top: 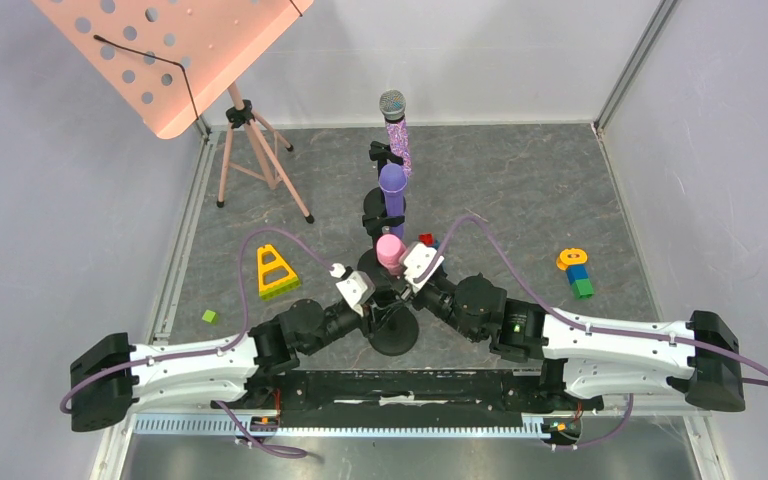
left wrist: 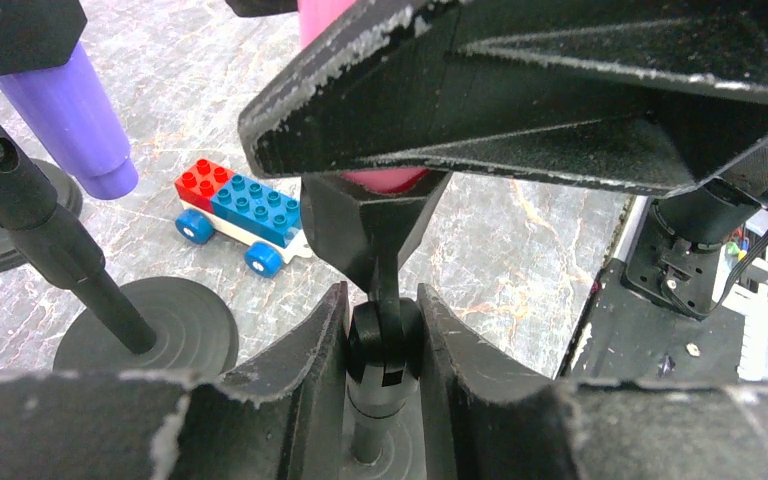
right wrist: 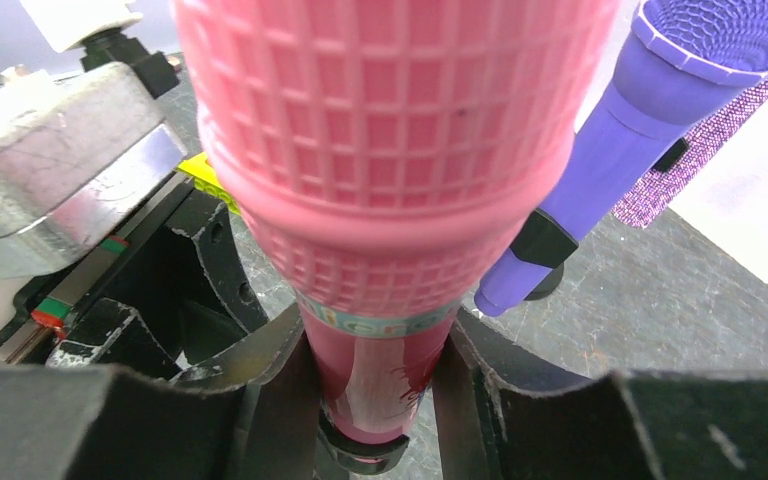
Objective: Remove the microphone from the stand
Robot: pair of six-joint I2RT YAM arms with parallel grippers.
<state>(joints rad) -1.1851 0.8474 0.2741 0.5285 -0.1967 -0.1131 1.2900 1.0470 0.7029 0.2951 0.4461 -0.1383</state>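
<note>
A pink microphone [top: 389,249] stands in the clip of the nearest black stand [top: 394,333]. In the right wrist view its pink mesh head [right wrist: 385,130] fills the frame. My right gripper [right wrist: 375,385] is shut on the pink handle just below the head, above the clip. My left gripper [left wrist: 383,345] is shut on the stand's black swivel joint [left wrist: 385,340], under the clip. Behind it a purple microphone [top: 392,188] and a glittery silver-headed microphone [top: 396,128] stand in their own stands.
A pink music stand [top: 182,52] on a tripod is at back left. A yellow triangle block [top: 275,270] and a small green brick [top: 209,316] lie left. Stacked bricks [top: 576,272] lie right. A toy brick car [left wrist: 242,213] sits behind the stand.
</note>
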